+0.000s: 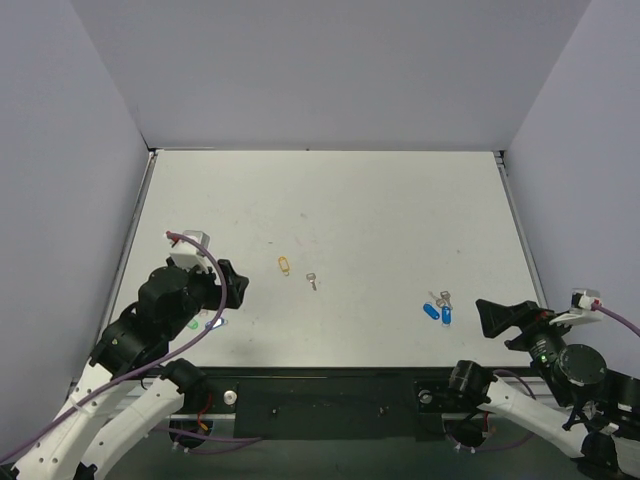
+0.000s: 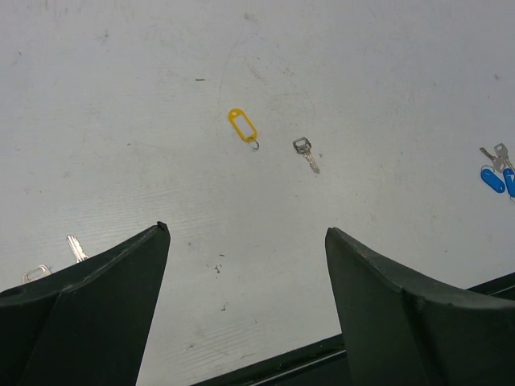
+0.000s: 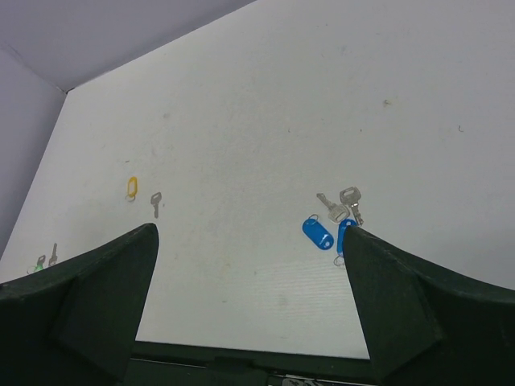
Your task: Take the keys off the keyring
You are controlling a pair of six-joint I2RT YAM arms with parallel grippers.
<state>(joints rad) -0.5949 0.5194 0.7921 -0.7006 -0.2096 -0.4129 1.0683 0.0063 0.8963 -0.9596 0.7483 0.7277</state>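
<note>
Remote inspection, task status: the small oval yellow plastic tag (image 2: 242, 125) lies flat on the white tabletop (image 1: 400, 200), left of centre. Its thin metal ring (image 2: 254, 145) shows as a small loop at the tag's lower end. The tiny silver-grey metal key (image 2: 306, 153) lies near it on the right. In all three views I see bare table between the ring and the key's head, so the two do not touch. I therefore judge the separation done: the key is off the ring. The ring is too small in these views for me to say whether it is fully closed, and I see nothing else hanging on it. The left gripper (image 2: 245, 231) hangs over the near left part of the table, fingers spread wide with nothing between them. The tag and key lie ahead of it, well apart from its tips. The right gripper (image 3: 249, 231) is likewise spread and empty, at the near right edge. A cluster of blue plastic tags with silver keys (image 3: 318, 233) lies in front of the right gripper, with neither arm touching it; I do not count it as part of this job. A small green tag (image 1: 192, 324) and a loose silver key (image 2: 75, 247) lie close under the left arm. In my judgement no grasp is in hand, and little or nothing of the task is left beyond parking the arms.
</note>
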